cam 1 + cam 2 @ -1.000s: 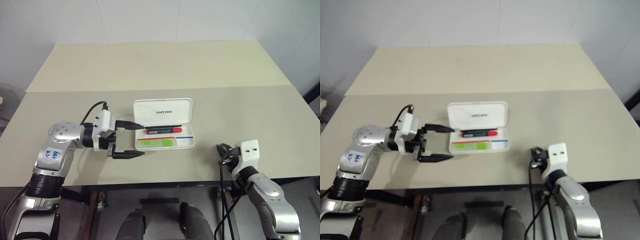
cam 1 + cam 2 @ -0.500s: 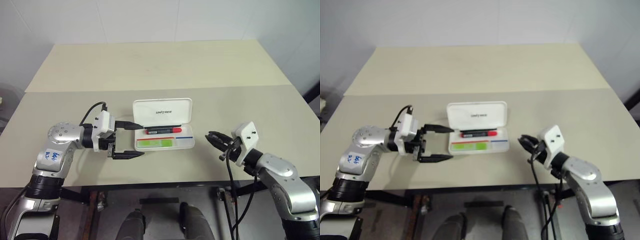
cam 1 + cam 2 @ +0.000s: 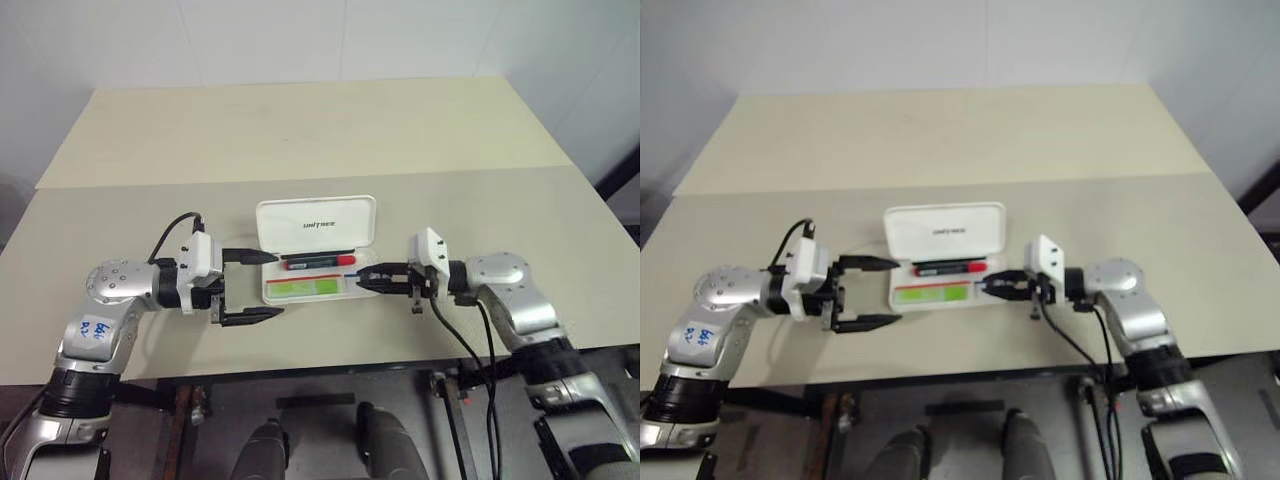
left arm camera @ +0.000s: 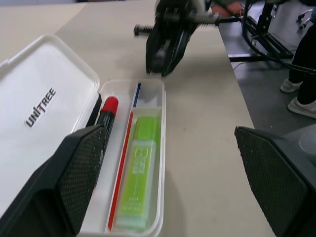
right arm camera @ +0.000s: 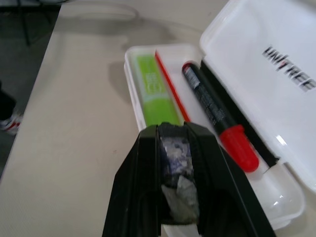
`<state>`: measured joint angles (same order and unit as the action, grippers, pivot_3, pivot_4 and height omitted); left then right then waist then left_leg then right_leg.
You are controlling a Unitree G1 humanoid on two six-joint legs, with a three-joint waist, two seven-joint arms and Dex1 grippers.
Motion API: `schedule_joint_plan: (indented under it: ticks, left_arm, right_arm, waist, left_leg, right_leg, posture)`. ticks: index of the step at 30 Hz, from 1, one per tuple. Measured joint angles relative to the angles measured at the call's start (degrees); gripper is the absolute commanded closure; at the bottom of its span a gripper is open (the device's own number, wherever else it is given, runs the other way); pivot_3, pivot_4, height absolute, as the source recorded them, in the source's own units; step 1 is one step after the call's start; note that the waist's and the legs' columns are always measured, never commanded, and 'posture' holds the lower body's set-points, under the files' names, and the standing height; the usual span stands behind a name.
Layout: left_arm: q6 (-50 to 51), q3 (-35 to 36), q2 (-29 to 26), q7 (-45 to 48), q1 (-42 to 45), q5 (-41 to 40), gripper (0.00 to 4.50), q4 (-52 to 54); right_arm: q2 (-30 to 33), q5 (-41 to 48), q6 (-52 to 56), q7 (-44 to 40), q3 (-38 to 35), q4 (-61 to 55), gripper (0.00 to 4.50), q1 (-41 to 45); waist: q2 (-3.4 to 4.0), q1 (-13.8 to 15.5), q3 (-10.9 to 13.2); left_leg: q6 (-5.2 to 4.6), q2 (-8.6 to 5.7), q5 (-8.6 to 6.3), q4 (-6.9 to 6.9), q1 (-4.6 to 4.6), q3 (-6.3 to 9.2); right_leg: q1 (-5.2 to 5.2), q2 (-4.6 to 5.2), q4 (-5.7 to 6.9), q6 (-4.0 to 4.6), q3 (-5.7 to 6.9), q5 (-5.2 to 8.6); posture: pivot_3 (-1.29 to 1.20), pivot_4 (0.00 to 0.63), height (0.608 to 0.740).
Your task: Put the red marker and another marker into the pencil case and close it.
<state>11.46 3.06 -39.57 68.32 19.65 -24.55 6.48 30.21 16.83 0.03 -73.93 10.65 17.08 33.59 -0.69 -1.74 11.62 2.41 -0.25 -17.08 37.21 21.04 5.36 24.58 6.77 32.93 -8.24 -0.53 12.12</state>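
The white pencil case [image 3: 372, 288] lies open at the table's middle, its lid [image 3: 316, 221] tilted back. Inside lie the red marker [image 3: 318, 262] along the hinge side and the light green marker [image 3: 305, 287] along the front. My left gripper [image 3: 278, 285] stands open just left of the case, its fingers [image 4: 74, 177] on either side of the case's left end. From the right, my right gripper [image 3: 361, 281] is shut, its tips at the case's right end. A small grey lump [image 5: 177, 197] sits in the gap behind its tips.
The beige table [image 3: 300, 130] runs far back behind the case, with a seam [image 3: 150, 183] across it. A black cable [image 3: 465, 340] hangs from my right arm over the near edge. A person's shoes [image 4: 298, 96] are on the floor beyond the table's near edge.
My right arm has swung up from the near right edge and turned left, bringing its shut gripper to the case's right end. The left gripper has stayed put.
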Motion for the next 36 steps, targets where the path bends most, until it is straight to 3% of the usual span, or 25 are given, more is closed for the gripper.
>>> schedule_joint_plan:
  ticks: [13, 25, 31, 36]
  left_arm:
    - [1.0, 0.9, -0.7, -2.0, -2.2, -0.3, 0.00, 2.3]
    - [0.9, 1.0, -1.1, -2.3, -2.2, -0.5, 0.00, 2.3]
    - [0.8, 1.0, -1.1, -2.4, -1.8, -0.5, 0.00, 2.0]
    - [1.0, 1.7, -1.0, -2.7, -1.8, -1.1, 0.00, 1.6]
  right_arm:
    - [-4.5, -4.1, -8.5, -6.0, 0.4, 16.9, 4.09, 8.7]
    - [-4.5, -3.7, -7.3, -7.4, 0.1, 15.2, 0.03, 8.9]
    - [-3.7, -0.7, -3.3, -5.8, -2.3, 5.0, 0.03, 7.0]
    - [1.0, 3.0, 2.1, -4.4, -5.9, -5.6, 0.03, 1.8]
  waist:
    - [0.03, 0.1, 0.0]
    - [0.05, 0.0, 0.0]
    - [0.05, 0.1, 0.0]
    - [0.05, 0.4, 0.0]
  left_leg:
    - [0.15, 0.03, -0.07, -0.05, 0.05, 0.00]
    - [0.34, 0.05, -0.05, -0.04, 0.04, 0.00]
    - [0.37, 0.06, -0.06, -0.05, 0.05, 0.01]
    - [0.44, 0.05, -0.10, -0.02, 0.10, 0.00]
  right_leg:
    - [0.04, -0.03, 0.08, -0.01, 0.00, -0.02]
    - [0.05, -0.05, 0.12, -0.01, 0.00, -0.02]
    - [0.05, -0.05, 0.11, -0.01, -0.01, -0.02]
    - [0.03, -0.04, 0.03, -0.02, 0.00, -0.02]
  posture:
    - [0.00, 0.150, 0.740]
    - [0.00, 0.150, 0.740]
    - [0.00, 0.150, 0.740]
    - [0.00, 0.150, 0.740]
